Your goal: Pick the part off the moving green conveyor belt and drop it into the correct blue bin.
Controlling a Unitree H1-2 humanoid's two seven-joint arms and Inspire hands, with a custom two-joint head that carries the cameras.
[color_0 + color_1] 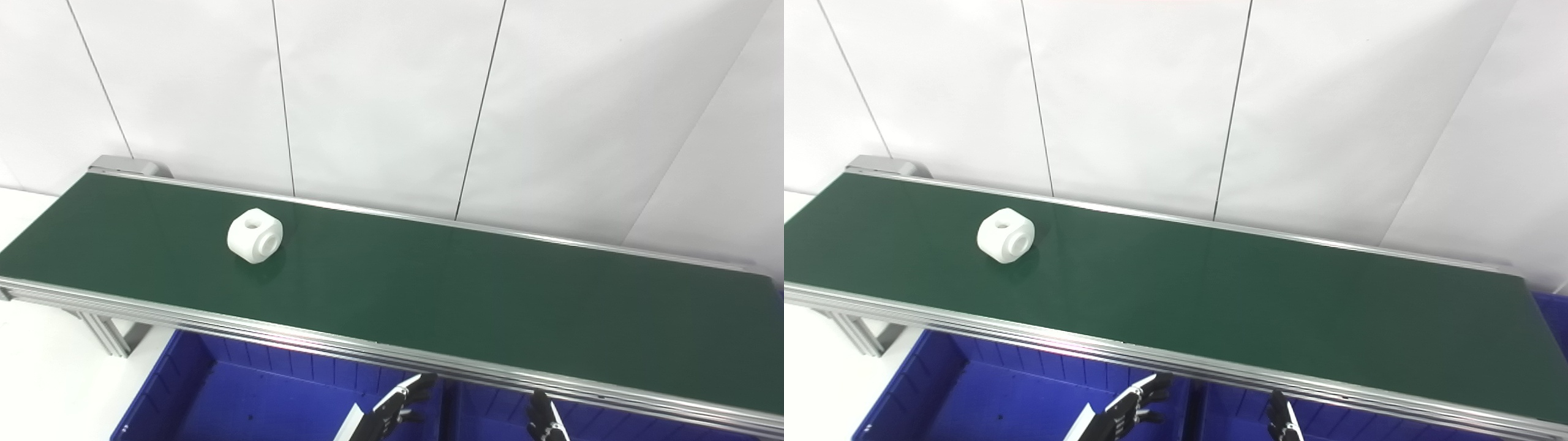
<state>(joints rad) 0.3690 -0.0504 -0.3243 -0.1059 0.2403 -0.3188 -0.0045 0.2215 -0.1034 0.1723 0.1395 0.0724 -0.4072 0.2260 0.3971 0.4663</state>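
I am waiting with my left hand [398, 407] spread and empty low over the blue bin [202, 398], while only my right hand's [544, 419] fingertips are showing, so I cannot tell its pose. The white part [255, 235] is sitting toward the left end of the green belt [465, 294], well apart from both hands; reaching late, I am risking closing behind it, and its rounded faces could be slipping from my grasp.

A white panelled wall [380, 92] fills the upper half of the scene. Thin dark vertical seams [283, 98] divide it into broad panels, and the seams lean slightly because the view looks down at an angle. The wall surface is plain and matte, evenly lit by soft, bright light with no hard shadows. At the lower left, a white floor [43, 373] shows, equally bright. A silver aluminium frame leg [104, 334] stands on it near the left edge, casting only a faint grey shadow beside itself.
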